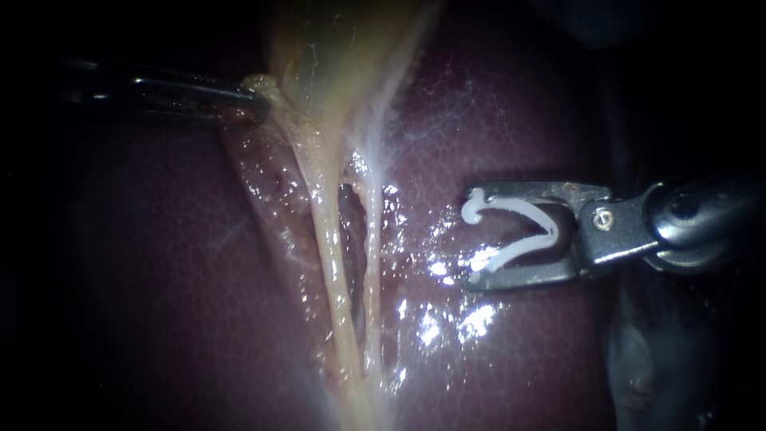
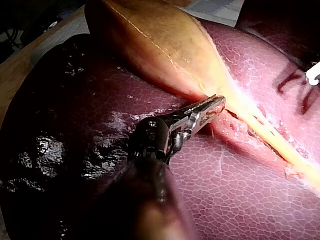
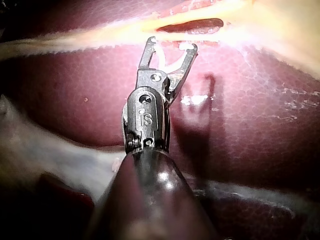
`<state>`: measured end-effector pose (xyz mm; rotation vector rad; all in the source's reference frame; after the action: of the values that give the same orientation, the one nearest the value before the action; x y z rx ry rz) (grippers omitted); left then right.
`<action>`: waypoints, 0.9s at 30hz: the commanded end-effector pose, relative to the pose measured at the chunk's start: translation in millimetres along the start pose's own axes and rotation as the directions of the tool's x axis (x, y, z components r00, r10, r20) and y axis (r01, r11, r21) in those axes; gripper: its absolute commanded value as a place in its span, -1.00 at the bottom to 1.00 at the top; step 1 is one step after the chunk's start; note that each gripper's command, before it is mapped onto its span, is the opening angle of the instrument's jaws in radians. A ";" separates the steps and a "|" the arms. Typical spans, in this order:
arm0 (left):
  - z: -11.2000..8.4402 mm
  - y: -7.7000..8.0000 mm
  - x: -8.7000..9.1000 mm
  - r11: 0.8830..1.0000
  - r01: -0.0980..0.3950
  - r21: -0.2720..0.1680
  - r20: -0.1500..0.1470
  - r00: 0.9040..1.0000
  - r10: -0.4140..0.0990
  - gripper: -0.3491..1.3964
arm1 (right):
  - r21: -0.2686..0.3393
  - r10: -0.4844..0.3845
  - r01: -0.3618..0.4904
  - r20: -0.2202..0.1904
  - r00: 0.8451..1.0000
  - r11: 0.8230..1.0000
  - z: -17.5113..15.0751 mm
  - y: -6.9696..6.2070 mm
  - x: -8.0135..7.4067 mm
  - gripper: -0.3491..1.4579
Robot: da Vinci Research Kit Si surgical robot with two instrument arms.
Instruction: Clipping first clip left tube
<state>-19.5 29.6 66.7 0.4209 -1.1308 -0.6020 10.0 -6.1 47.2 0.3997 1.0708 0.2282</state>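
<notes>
The wet, dark red liver fills the background, with bright glare on its surface. The yellowish gallbladder hangs in from the top of the endoscope view and narrows into two pale tubes running downward side by side, with a dark slit between them. The left tube is the thicker one; the right tube is thinner and whiter.

The left instrument comes in from the left and its jaws are clamped on the edge of the gallbladder where it narrows. The left wrist view shows the same hold, with the jaws pinched on tissue just beside the pale strand.

The right instrument comes in from the right. Its jaws stand wide apart with an open, V-shaped white clip seated between them, touching both. The clip's open end faces the tubes. It sits over the liver beside the right tube, touching neither tube, and the left tube lies beyond.
</notes>
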 end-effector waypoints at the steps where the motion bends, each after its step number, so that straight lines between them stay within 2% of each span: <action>1: 0.0 0.0 0.0 1.000 -0.001 0.001 0.000 1.000 0.001 -1.00 | 0.000 0.000 0.000 0.000 1.000 1.000 0.0 0.0 0.0 -0.07; 9: 0.0 0.0 0.0 1.000 -0.001 0.001 0.000 1.000 0.001 -1.00 | 0.011 0.012 -0.012 -0.002 1.000 1.000 0.1 -0.1 0.1 -0.07; 14: -0.1 0.0 0.0 1.000 -0.001 0.001 0.000 1.000 0.001 -1.00 | 0.024 0.052 -0.052 -0.002 0.999 0.998 0.7 -0.5 0.5 -0.07; 27: -0.1 0.0 0.0 1.000 -0.001 0.002 0.000 1.000 0.001 -1.00 | 0.064 0.157 -0.157 0.004 0.988 0.986 4.7 -1.7 0.4 -0.07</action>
<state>-19.3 29.6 66.7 0.4218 -1.1316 -0.6006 14.7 -8.7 48.3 0.5500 1.0496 0.3399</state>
